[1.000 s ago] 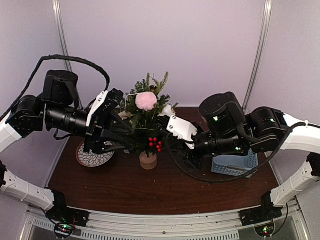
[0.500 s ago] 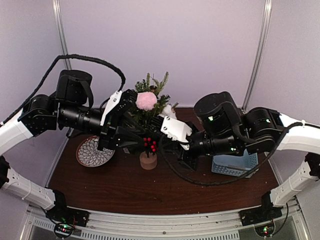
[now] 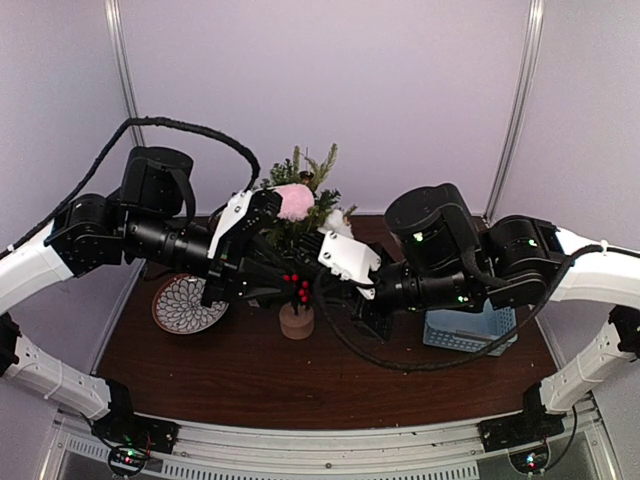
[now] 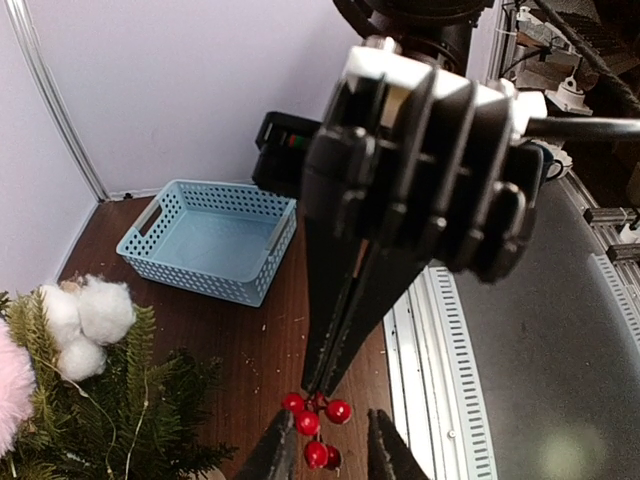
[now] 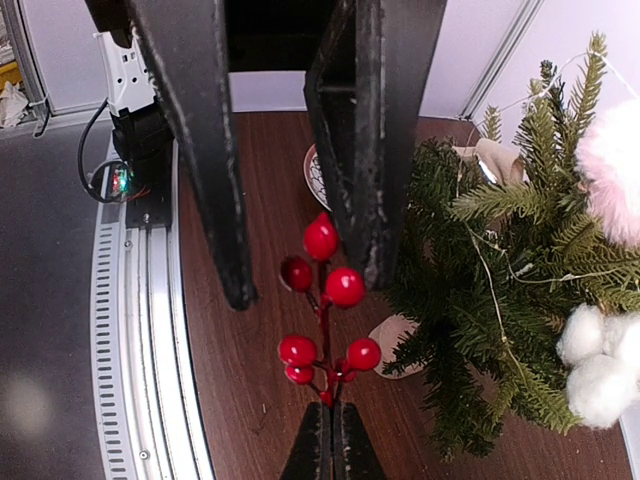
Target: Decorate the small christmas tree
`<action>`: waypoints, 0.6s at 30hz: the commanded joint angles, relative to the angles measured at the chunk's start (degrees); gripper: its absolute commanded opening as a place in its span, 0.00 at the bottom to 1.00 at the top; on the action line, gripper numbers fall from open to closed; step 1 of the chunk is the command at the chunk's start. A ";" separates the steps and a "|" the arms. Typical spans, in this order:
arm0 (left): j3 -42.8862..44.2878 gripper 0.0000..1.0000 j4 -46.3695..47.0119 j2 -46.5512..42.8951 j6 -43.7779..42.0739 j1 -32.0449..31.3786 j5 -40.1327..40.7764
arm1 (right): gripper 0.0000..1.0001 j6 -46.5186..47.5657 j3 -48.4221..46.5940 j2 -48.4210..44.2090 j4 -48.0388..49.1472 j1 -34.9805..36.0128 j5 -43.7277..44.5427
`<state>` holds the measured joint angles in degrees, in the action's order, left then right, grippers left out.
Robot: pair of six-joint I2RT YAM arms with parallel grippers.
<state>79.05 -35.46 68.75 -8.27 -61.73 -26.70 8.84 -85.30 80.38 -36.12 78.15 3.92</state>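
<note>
Centre of the overhead view, and it is crowded: the tree (image 3: 300, 232) stands upright on its stump (image 3: 296, 321) in the middle of the counter (image 3: 300, 385), toward the back. The left arm (image 3: 150, 235) and right arm (image 3: 470, 260) reach in from either side and meet just in front of its lower branches. The right jaws are pressed together on the stem of the berries (image 5: 343, 287); in the right wrist view the sprig rises straight from that pinch at bottom centre, red balls fanning upward, held above the counter. The left jaws come in from the top of that view, spread, with the two black fingers (image 5: 365, 150) flanking the sprig. The one nearer the tree overlaps the top berries, and I cannot tell whether it touches them. The left wrist view has the same meeting the other way round: berries between the two fingertips at bottom centre, the right arm's closed tips pointing down onto them. The sprig sits just beside the green needles, near the stump. On the tree there is a pink pom-pom (image 3: 293, 200) near the top and white cotton balls (image 4: 100, 310) on a side branch. A patterned plate (image 3: 180, 305) lies at the left of the counter, partly under the left arm; a blue basket (image 4: 200, 280) sits at the right.
</note>
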 commanded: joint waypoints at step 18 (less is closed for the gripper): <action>-3.71 0.00 3.63 -4.33 2.97 -0.30 4.99 | 0.34 -4.52 2.30 -2.68 2.14 0.52 4.73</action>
<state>76.86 -33.98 67.26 -6.42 -61.73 -24.75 6.94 -84.66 80.16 -34.65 78.22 5.67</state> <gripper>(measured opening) 0.018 0.245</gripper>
